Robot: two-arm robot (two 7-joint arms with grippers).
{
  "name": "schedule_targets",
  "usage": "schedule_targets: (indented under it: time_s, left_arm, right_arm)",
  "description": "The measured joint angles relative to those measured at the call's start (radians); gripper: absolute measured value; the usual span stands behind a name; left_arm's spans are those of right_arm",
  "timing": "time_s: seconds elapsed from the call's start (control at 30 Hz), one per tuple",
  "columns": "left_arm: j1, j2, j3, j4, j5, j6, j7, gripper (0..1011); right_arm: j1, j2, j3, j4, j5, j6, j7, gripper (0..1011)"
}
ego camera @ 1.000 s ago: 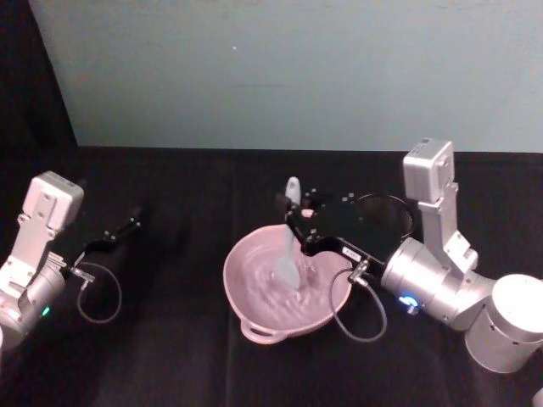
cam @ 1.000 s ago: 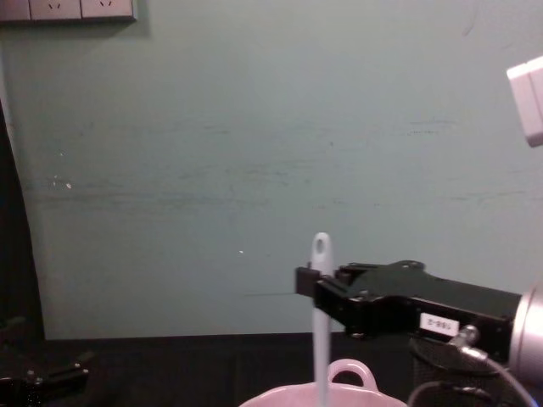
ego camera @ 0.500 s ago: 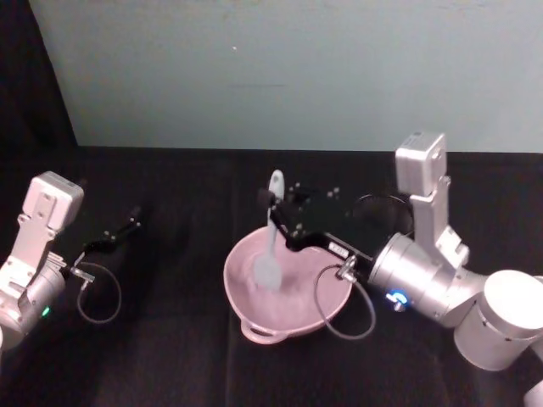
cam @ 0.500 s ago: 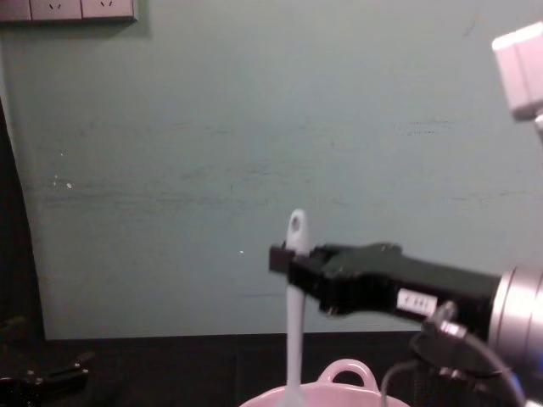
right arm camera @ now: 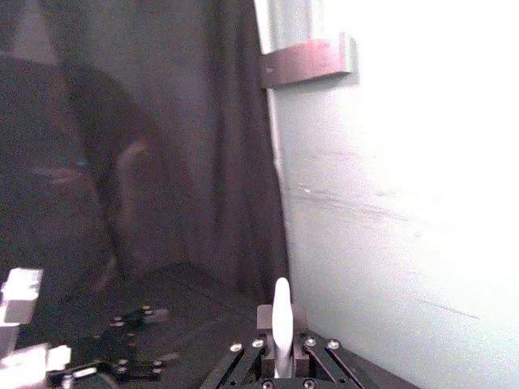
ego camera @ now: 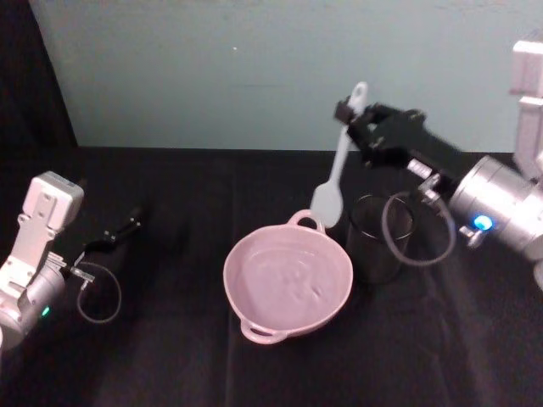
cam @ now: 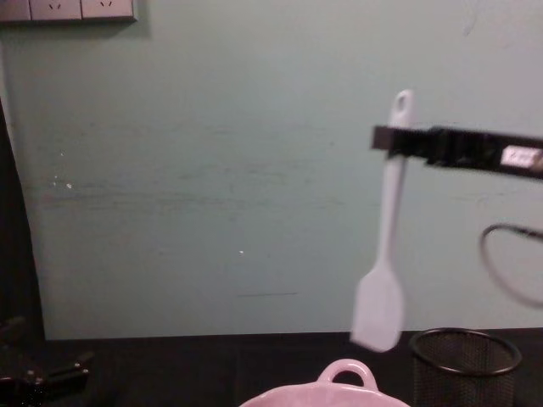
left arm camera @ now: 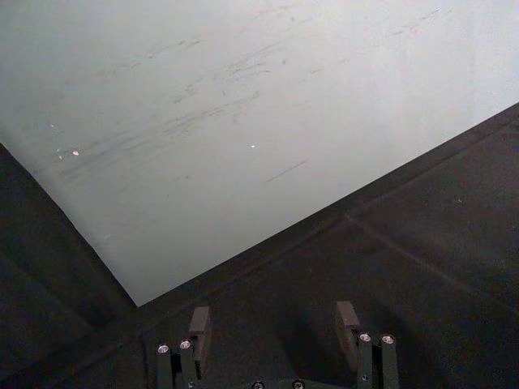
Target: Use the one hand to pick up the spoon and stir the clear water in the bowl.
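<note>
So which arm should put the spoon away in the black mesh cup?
The right one, probably. Its end effector already grips the spoon, lifted clear of the bowl and hanging beside the mesh cup. The left end effector sits far off, open.

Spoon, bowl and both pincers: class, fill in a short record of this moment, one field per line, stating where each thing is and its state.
spoon: hanging head down, lifted clear above the bowl's far rim
bowl: pink, on the black table, holding water
right pincer: raised, shut on the spoon's handle near the top
left pincer: low over the table at the robot's left, open, holding nothing
mesh cup: black, upright beside the bowl, on its right
</note>
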Motion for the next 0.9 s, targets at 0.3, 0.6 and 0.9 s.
schedule_targets:
  time_s: [0.3,0.6,0.9]
  left_arm:
    - [0.000,0.000,0.000,0.000,0.000,0.000,0.000,1005]
    - [0.000,0.000,0.000,0.000,0.000,0.000,0.000,1005]
    - [0.000,0.000,0.000,0.000,0.000,0.000,0.000,1005]
  right_arm:
    - [0.050,0.070,0.051,0.029,0.061,0.075,-0.007,117]
    - [0.051,0.082,0.064,0.114,0.110,0.048,0.003,117]
    - [0.055,0.046,0.018,0.242,0.145,0.004,0.035,117]
